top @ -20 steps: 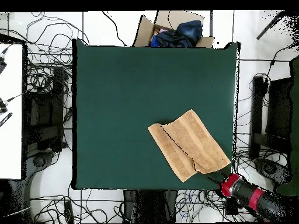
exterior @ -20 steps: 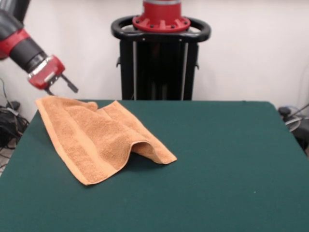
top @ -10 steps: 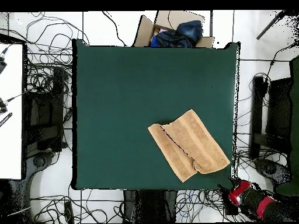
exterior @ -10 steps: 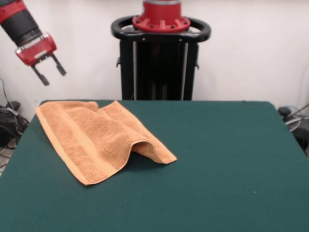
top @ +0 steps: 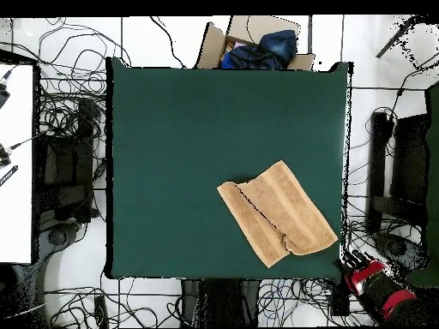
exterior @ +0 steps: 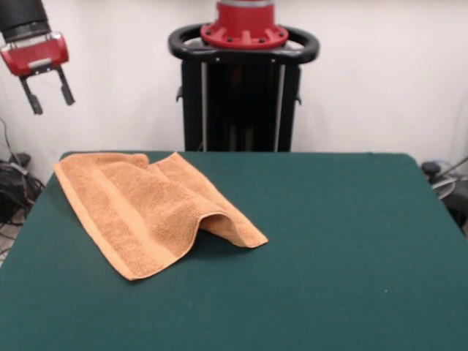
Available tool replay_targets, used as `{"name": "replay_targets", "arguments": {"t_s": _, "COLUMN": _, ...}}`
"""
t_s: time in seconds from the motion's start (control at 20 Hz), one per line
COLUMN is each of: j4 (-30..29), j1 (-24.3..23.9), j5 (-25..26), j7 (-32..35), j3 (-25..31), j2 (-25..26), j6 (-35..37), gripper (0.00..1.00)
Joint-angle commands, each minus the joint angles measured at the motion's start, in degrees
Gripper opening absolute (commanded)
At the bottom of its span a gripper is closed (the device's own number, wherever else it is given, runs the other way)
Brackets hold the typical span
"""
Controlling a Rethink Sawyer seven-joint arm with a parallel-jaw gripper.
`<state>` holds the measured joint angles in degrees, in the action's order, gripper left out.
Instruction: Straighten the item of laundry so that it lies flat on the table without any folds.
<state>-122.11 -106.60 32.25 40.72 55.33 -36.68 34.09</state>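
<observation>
While the front view lets us see a raised hump in the one towel (exterior: 150,212), where its near edge arches off the bench (exterior: 329,248), the overhead view shows a long fold line across it instead, plus a cardboard box (top: 257,44) of dark cloth beyond the far edge. We count one hand (exterior: 47,96), up in the air past the bench corner beside the towel, its two fingers (exterior: 31,98) spread apart, empty and touching nothing. Overhead, its fingers seem partly hidden.
</observation>
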Motion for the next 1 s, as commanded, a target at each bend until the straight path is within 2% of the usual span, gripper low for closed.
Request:
{"name": "replay_targets", "arguments": {"t_s": 0.05, "j4": -8.4, "j1": 3.9, "j5": -9.1, "j7": 20.7, "j3": -4.8, "j2": 3.2, "j6": -5.1, "gripper": 1.0}}
{"name": "replay_targets", "arguments": {"t_s": 0.3, "j4": -11.6, "j1": 6.6, "j5": -13.6, "j7": 20.9, "j3": -6.8, "j2": 2.7, "j6": -6.7, "gripper": 1.0}}
{"name": "replay_targets", "arguments": {"t_s": 0.45, "j4": -11.7, "j1": 11.7, "j5": -10.1, "j7": 20.6, "j3": -11.3, "j2": -1.2, "j6": -8.6, "gripper": 1.0}}
{"name": "replay_targets", "arguments": {"t_s": 0.6, "j4": -12.6, "j1": 13.0, "j5": -10.0, "j7": 20.3, "j3": -10.7, "j2": -1.5, "j6": -11.8, "gripper": 1.0}}
{"name": "replay_targets", "arguments": {"t_s": 0.85, "j4": -13.8, "j1": 17.3, "j5": -9.1, "j7": 20.6, "j3": -15.8, "j2": -5.1, "j6": -11.1, "gripper": 1.0}}
{"name": "replay_targets", "arguments": {"t_s": 0.9, "j4": -13.9, "j1": 18.0, "j5": -10.0, "j7": 19.5, "j3": -17.0, "j2": -5.5, "j6": -11.4, "gripper": 0.0}}
{"name": "replay_targets", "arguments": {"t_s": 1.0, "j4": -13.8, "j1": 19.0, "j5": -10.4, "j7": 19.9, "j3": -17.8, "j2": -5.5, "j6": -10.8, "gripper": 0.0}}
